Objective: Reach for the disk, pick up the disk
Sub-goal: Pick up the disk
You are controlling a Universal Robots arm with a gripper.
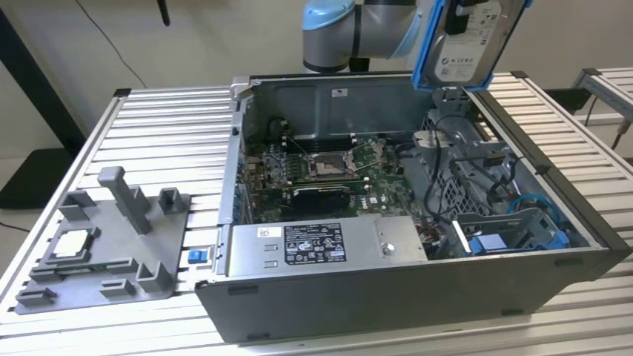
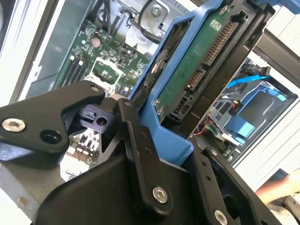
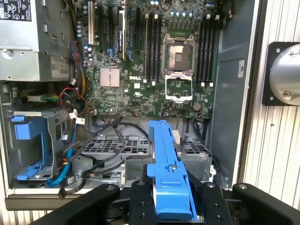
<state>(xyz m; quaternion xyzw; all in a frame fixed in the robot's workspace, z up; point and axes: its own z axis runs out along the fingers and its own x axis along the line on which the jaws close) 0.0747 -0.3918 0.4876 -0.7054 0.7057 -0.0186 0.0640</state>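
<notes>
The disk (image 1: 473,46) hangs on edge above the back right corner of the open computer case (image 1: 396,297), well clear of it. Its white label faces the exterior view and a blue rail frames it. My gripper (image 1: 461,16) is shut on the disk from above. In the second wrist view the disk's green circuit board (image 2: 197,70) and blue rail show between the black fingers (image 2: 136,136) of my gripper (image 2: 173,140). In the first wrist view the disk's blue rail (image 3: 168,178) stands edge-on in my gripper (image 3: 172,192).
Inside the case lie the motherboard (image 1: 327,167), a grey power supply box (image 1: 327,241), loose cables and a blue drive cage (image 1: 524,226). A grey fixture (image 1: 109,245) holding a small silver chip (image 1: 71,243) sits on the slatted table at the exterior view's left. A hand (image 2: 276,190) shows beside the case.
</notes>
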